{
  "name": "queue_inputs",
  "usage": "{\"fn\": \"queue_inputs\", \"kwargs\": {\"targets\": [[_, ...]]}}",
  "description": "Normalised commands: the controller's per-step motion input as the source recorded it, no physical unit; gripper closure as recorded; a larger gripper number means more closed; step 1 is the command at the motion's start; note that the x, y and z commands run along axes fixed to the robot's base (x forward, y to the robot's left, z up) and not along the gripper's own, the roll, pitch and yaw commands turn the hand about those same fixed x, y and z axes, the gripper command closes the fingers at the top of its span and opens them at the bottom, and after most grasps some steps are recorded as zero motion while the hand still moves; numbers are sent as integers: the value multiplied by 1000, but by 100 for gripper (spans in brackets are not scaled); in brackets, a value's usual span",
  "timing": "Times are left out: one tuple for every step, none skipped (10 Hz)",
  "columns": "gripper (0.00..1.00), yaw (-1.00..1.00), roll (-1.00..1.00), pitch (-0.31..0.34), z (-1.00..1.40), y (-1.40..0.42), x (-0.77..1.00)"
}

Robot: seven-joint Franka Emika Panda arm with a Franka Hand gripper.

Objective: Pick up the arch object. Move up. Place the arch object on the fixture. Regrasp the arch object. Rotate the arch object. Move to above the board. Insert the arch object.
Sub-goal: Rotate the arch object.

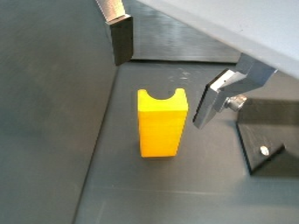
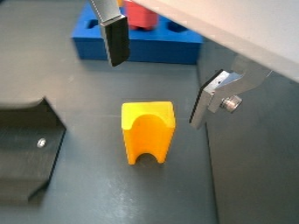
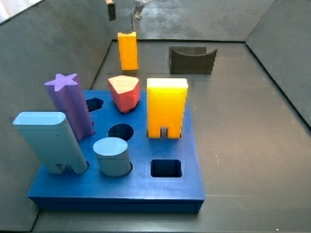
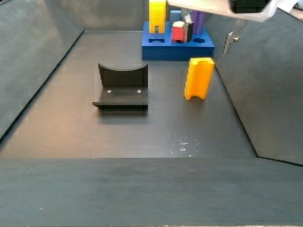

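Note:
The yellow arch object stands upright on the dark floor with its notch on top; it shows in both wrist views and both side views. My gripper hangs above it, open and empty, with the fingers spread wider than the piece and not touching it. The gripper also shows in a wrist view and in both side views. The fixture stands apart from the arch on the floor. The blue board lies beyond.
The board carries a large yellow arch block, a purple star post, a red piece, a light blue block and a cylinder. Sloped grey walls enclose the floor.

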Motion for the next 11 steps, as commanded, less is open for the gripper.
{"fn": "queue_inputs", "kwargs": {"targets": [[0, 1000, -56, 4, -29, -5, 46], [0, 1000, -59, 4, -29, -5, 46], [0, 1000, -68, 5, -29, -5, 46], [0, 1000, -73, 5, -29, -5, 46], [0, 1000, -92, 6, -29, -5, 46], [0, 1000, -103, 7, -29, -5, 46], [0, 1000, -134, 9, -29, -5, 46], [0, 900, -152, 10, -29, -5, 46], [0, 649, -150, 10, -29, -4, 46], [0, 434, -147, 10, -29, -3, 46], [0, 241, -144, 11, -29, -3, 46]]}}
